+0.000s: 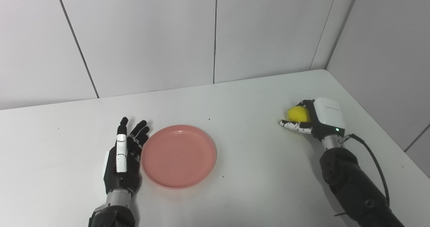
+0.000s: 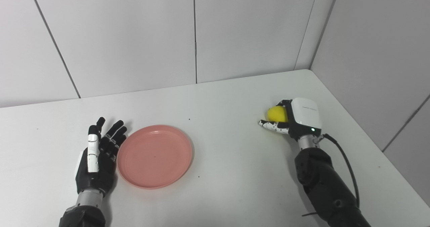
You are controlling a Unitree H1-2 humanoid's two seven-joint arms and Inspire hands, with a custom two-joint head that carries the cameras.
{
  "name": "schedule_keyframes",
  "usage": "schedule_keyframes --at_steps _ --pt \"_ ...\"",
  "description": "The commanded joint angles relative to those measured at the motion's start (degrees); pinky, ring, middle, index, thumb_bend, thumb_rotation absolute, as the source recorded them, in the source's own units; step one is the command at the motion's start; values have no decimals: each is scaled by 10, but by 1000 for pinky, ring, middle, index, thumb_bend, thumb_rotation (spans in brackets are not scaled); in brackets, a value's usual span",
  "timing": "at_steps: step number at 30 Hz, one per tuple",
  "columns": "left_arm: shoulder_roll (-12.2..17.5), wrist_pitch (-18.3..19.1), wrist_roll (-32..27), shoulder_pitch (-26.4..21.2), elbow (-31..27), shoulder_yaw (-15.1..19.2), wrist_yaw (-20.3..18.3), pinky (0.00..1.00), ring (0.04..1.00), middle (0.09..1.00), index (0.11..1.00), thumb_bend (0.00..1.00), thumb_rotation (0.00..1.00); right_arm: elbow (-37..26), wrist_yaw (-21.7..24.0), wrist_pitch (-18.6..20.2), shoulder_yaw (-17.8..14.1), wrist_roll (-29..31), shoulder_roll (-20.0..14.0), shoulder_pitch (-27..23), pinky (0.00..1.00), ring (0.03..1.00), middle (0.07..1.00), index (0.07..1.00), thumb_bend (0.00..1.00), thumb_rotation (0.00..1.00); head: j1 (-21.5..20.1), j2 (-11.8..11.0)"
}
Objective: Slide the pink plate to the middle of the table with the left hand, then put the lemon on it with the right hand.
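Note:
A pink plate [image 1: 178, 156] lies flat on the white table, a little left of the middle. My left hand [image 1: 123, 159] rests open right beside the plate's left rim, fingers spread and pointing away from me; whether it touches the rim I cannot tell. The yellow lemon [image 1: 297, 114] sits at the right side of the table inside my right hand [image 1: 319, 119]. That hand is shut on it, with the fingers curled over the far side and the thumb stretched along its near side. Most of the lemon's right half is hidden by the palm.
The white table [image 1: 255, 159] meets grey wall panels at the back and on the right, forming a corner behind the right hand. A black cable [image 1: 376, 166] loops off the right forearm. Bare tabletop lies between plate and lemon.

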Motion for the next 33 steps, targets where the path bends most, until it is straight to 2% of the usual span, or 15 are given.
schedule_keyframes --at_steps 1,8,13,17,21,24,30,33 --pt "-3 15 1 9 6 -2 3 922 850 817 981 742 808 -8 4 -21 6 0 -16 -3 150 201 266 330 529 466 0 0" --pt "-7 21 -1 10 2 -4 5 919 849 815 982 752 800 -41 11 -30 6 9 -27 -3 128 177 239 311 527 467 4 -1" --pt "-9 21 2 10 4 -6 5 921 850 816 989 752 806 -82 40 -21 4 6 -39 -4 136 188 253 317 521 504 6 -2" --pt "-12 20 0 12 4 -7 4 920 852 818 991 744 809 -106 47 -26 3 -4 -46 -9 126 176 242 283 533 458 10 -4" --pt "-12 18 1 12 5 -10 2 927 858 825 998 748 818 -132 67 -28 2 1 -51 -14 125 174 239 281 527 463 14 -4" --pt "-15 20 -2 14 4 -10 2 933 858 824 995 752 811 -155 82 -29 3 2 -51 -20 116 164 228 264 525 440 18 -6" --pt "-18 23 0 17 0 -13 4 941 850 812 993 753 807 -192 108 -19 10 -9 -41 -35 115 163 225 251 536 509 30 -7" --pt "-19 23 9 19 0 -19 7 932 850 816 992 773 819 -207 122 -16 16 -17 -35 -43 112 162 225 252 534 475 35 -10"
